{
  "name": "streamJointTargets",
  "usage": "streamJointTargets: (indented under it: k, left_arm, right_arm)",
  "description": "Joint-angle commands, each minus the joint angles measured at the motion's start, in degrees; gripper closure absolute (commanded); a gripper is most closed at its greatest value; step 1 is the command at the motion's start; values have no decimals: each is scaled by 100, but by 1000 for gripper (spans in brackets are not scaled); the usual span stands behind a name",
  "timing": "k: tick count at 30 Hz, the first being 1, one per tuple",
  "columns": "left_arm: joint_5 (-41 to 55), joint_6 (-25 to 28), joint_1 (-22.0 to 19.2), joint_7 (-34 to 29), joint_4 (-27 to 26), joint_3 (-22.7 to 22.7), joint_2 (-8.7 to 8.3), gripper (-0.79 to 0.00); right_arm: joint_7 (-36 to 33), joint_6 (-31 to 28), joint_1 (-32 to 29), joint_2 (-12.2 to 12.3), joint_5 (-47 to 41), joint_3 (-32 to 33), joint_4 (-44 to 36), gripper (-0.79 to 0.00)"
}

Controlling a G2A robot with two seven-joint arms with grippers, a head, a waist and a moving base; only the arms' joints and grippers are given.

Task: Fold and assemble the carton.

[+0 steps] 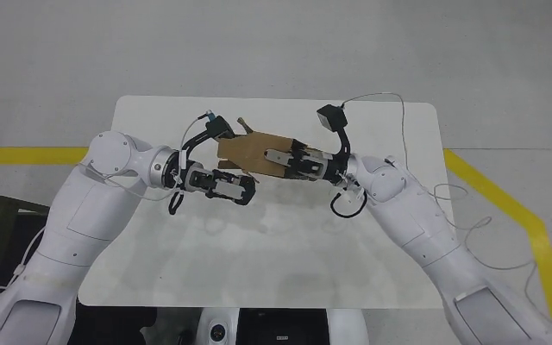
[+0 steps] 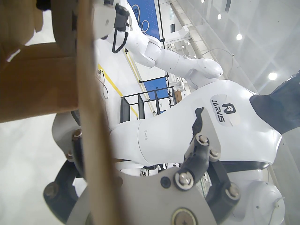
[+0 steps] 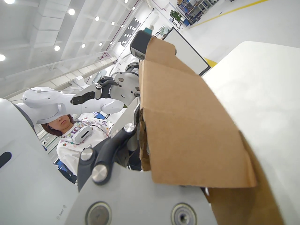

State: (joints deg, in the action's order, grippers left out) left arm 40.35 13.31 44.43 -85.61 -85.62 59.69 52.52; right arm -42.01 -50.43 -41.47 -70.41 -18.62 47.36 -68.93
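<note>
1. Looking down from above, the brown carton (image 1: 250, 153) hangs over the middle of the white table (image 1: 345, 259), between the two arms. The right gripper (image 1: 278, 158) lies on its top panel, and the left gripper (image 1: 246, 186) sits at its near edge.
2. Left wrist view: a carton wall runs edge-on between the camera and the left fingers. The visible finger (image 2: 202, 127) stands well apart from it, so the jaws are wide and grip nothing.
3. Right wrist view: the right gripper appears pinched on a carton panel, with creased flaps beyond.
4. Judgement: the step in hand is folding a wall along its crease. The right gripper should hold firm while the left presses squarely beside the crease, not mid-panel, lest the board buckle.
</note>
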Motion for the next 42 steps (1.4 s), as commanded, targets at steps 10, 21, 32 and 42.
streamJointTargets:
  k: [10, 21, 32, 42]
  left_arm:
    - [-391, 3, 2, -21, 184, 265, -52, -785]
    - [-1272, -13, 113, 151, 306, 658, -186, -785]
    - [-1938, -80, 206, 431, 374, 470, -189, -785]
    - [-1985, -60, 106, 416, 341, 223, -134, -785]
  right_arm:
    - [-1278, 338, -333, 238, -740, 440, -83, 0]
    - [-1911, 727, -777, 488, -1113, 930, -648, 0]
    - [-1987, 803, -933, 563, -1242, 955, -1122, 0]
    - [-1882, 698, -819, 517, -1299, 738, -1113, 0]
